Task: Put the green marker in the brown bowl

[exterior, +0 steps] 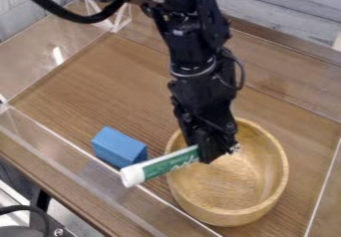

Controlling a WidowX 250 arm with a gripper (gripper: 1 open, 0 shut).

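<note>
The green marker (160, 166) is a slim white barrel with a wide green label, held nearly level just above the left rim of the brown bowl (260, 186). Its white end sticks out left of the rim toward the blue block. My gripper (209, 153) comes down from above and is shut on the marker's right end, over the bowl's left inner side. The marker's cap end is hidden behind the fingers. The bowl is a large round light-wood one with a thick rim, at the front right of the table.
A blue rectangular block (118, 144) lies on the wooden tabletop just left of the bowl, behind the marker's free end. Clear plastic walls (80, 176) enclose the table on the front and left. The dark arm (193, 42) rises up to the top of the view.
</note>
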